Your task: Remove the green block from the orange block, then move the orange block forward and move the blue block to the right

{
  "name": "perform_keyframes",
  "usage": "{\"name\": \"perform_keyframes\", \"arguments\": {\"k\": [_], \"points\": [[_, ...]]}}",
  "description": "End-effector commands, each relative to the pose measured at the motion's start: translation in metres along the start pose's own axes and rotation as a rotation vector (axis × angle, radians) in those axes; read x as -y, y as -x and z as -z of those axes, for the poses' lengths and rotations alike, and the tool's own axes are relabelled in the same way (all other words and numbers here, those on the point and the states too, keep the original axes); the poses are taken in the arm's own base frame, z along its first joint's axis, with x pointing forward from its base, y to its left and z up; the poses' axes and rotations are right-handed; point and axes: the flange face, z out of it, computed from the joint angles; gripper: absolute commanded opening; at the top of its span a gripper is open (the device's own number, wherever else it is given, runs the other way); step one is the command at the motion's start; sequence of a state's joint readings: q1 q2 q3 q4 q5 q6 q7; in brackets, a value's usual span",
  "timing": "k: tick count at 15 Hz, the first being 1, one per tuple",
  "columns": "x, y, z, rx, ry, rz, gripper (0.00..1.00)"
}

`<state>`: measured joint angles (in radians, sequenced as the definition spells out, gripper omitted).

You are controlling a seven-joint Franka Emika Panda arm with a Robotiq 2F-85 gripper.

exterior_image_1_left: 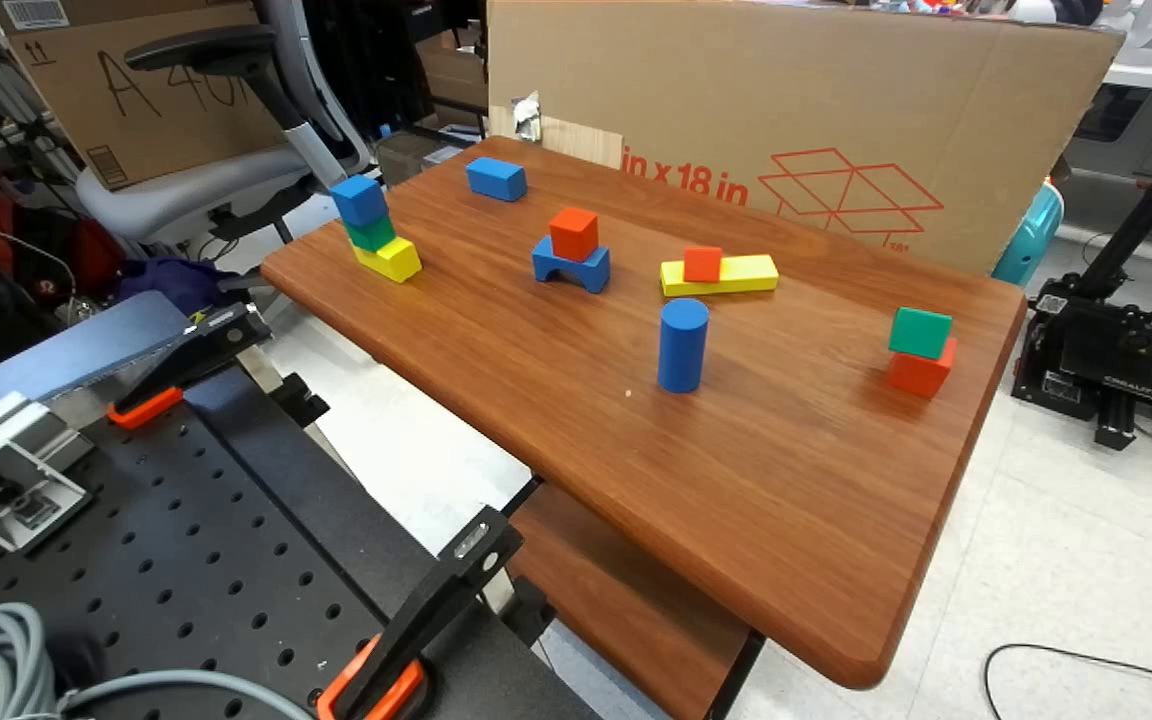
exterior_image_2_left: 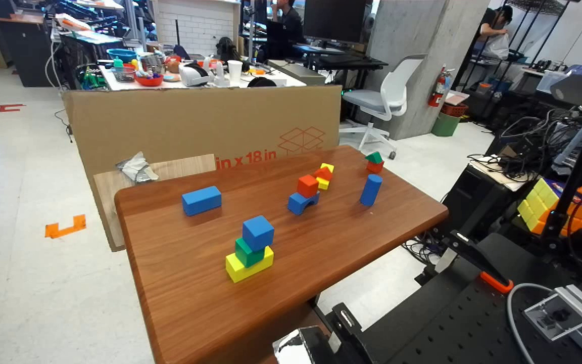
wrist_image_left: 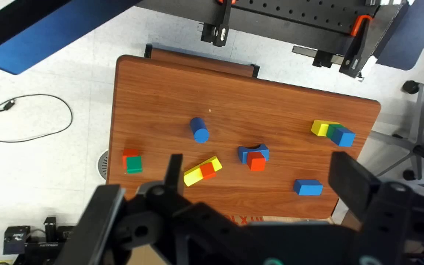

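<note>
The green block rests on the orange block near one end of the table. In another exterior view, the green block looks wedge-shaped above the orange block. In the wrist view, the green block partly hides the orange block. The blue block, a tall cylinder, stands upright near the table's middle; it also shows in an exterior view and the wrist view. My gripper is open and empty, high above the table. Neither exterior view shows it.
Also on the table are a blue arch bearing an orange-red cube, a yellow bar with an orange-red piece, a blue-green-yellow stack and a blue brick. A cardboard sheet stands along one long edge.
</note>
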<state>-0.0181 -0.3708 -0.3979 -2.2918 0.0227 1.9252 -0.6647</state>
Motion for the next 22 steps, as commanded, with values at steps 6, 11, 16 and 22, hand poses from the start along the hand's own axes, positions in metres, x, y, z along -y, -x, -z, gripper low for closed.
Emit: {"name": "perform_keyframes", "arguments": {"k": [6, 11, 16, 22], "points": [[-0.012, -0.044, -0.018, 0.006, -0.05, -0.05, 1.0], [-0.047, -0.104, -0.039, -0.045, -0.029, -0.123, 1.0], [-0.082, -0.155, -0.083, -0.017, 0.044, -0.165, 1.0], [-0.126, -0.176, -0.148, 0.056, 0.091, -0.211, 1.0]]}}
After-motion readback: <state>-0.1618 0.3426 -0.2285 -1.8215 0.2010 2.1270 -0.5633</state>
